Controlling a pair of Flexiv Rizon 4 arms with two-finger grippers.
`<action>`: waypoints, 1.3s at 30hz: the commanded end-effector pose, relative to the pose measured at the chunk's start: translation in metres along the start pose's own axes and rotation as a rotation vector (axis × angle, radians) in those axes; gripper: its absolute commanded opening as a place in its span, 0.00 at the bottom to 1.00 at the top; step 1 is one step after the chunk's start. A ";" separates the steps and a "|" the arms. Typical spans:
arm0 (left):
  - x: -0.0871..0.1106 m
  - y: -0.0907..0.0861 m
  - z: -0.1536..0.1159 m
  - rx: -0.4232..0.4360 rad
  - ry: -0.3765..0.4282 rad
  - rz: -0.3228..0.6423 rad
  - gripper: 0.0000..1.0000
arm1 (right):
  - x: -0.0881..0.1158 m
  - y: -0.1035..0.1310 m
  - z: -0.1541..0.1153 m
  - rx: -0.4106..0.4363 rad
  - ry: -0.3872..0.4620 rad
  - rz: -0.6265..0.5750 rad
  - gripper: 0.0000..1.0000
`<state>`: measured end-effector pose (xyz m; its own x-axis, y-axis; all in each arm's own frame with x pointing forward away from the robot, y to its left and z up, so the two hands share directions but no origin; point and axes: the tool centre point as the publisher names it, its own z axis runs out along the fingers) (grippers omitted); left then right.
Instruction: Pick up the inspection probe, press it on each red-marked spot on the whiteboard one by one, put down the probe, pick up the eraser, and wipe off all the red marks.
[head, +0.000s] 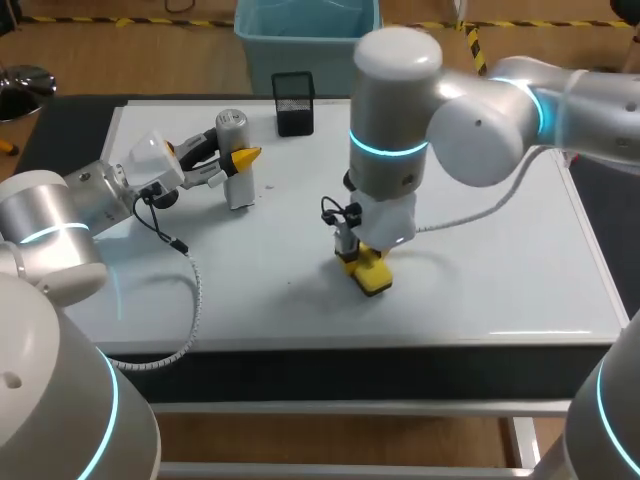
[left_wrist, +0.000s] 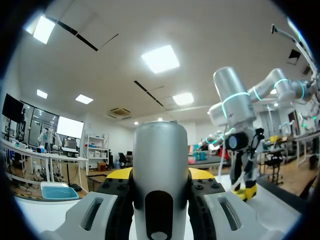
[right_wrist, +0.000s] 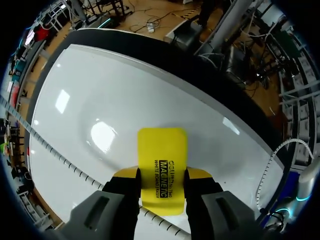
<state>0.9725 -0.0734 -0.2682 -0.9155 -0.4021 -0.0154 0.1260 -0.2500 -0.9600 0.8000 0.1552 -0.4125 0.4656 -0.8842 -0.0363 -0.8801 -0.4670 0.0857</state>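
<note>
My left gripper (head: 240, 158) is shut on the inspection probe (head: 234, 160), a grey and white cylinder held upright above the whiteboard (head: 470, 290) at the back left. In the left wrist view the probe (left_wrist: 159, 175) fills the space between the yellow-tipped fingers (left_wrist: 116, 176). Near the board's middle, my right gripper (head: 362, 262) points straight down, shut on the yellow eraser (head: 371, 272), which rests flat on the surface. The right wrist view shows the eraser (right_wrist: 162, 167) clamped between both fingers (right_wrist: 199, 175). I see no red marks on the board.
A black mesh cup (head: 294, 102) stands at the board's back edge, just right of the probe. A white cable (head: 470, 215) hangs from my right arm over the board. My left arm's spiral cable (head: 190, 300) trails across the front left part.
</note>
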 end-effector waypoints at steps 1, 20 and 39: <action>0.000 -0.001 0.000 0.001 -0.002 0.001 0.00 | -0.003 -0.009 0.007 -0.015 0.010 -0.003 0.00; 0.000 -0.001 0.000 0.001 -0.002 0.001 0.00 | 0.054 -0.007 0.028 -0.063 0.029 0.100 0.00; 0.000 -0.001 0.000 0.001 -0.002 0.001 0.00 | 0.127 0.001 0.000 -0.011 -0.002 0.277 0.00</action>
<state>0.9725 -0.0734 -0.2682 -0.9155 -0.4021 -0.0155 0.1260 -0.2500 -0.9600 0.8609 0.0561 -0.4273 0.2056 -0.9786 0.0040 -0.9718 -0.2037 0.1188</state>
